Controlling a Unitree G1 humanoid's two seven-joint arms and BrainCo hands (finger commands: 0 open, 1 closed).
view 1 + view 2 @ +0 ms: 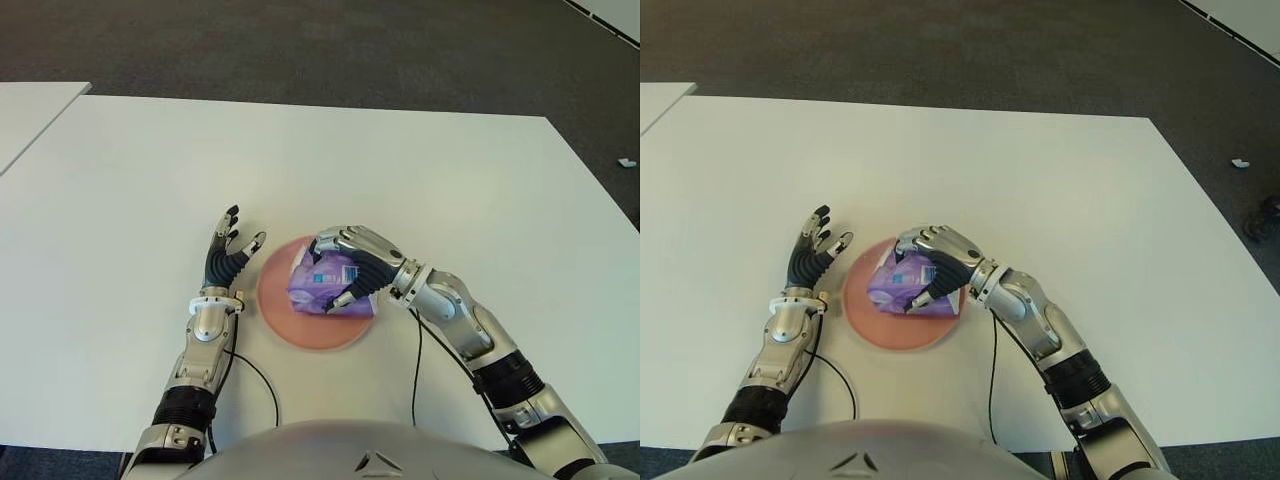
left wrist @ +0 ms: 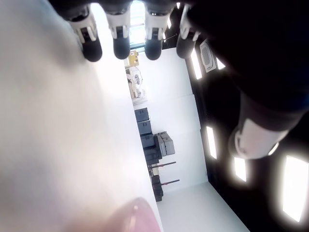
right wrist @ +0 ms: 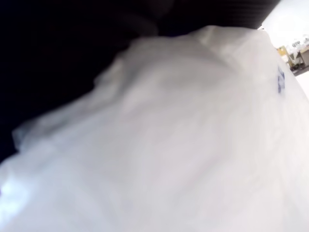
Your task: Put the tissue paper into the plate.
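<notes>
A wide white counter (image 1: 420, 180) fills most of the scene, with dark grey carpet (image 1: 300, 45) beyond its far edge and the corner of a second white table (image 1: 30, 110) at the far left. Near the counter's front edge, close to the middle, lies a round pink plate (image 1: 275, 320). Held above the plate is the tissue paper (image 1: 322, 288), a soft purple pack with a small blue-and-white label on top; it hangs over the right half of the plate, and its right end reaches about to the plate's rim.

The right hand (image 1: 352, 262) is on the pack: its fingers (image 1: 335, 243) curl over the far side and top while the thumb presses the near side, so the fingers are clamped on the tissue paper. The right wrist view is filled with pale, crinkled wrapping pressed close to the camera, which agrees with this grip. From the hand, the silver forearm runs back to the right and nearer, bent at the elbow, with a thin black cable trailing beside it.

The left hand (image 1: 228, 255) shows just left of the plate, palm turned toward the plate, its fingers (image 2: 120, 46) apart, pointing away toward the far side, holding nothing. Its forearm runs straight back to the near edge.
</notes>
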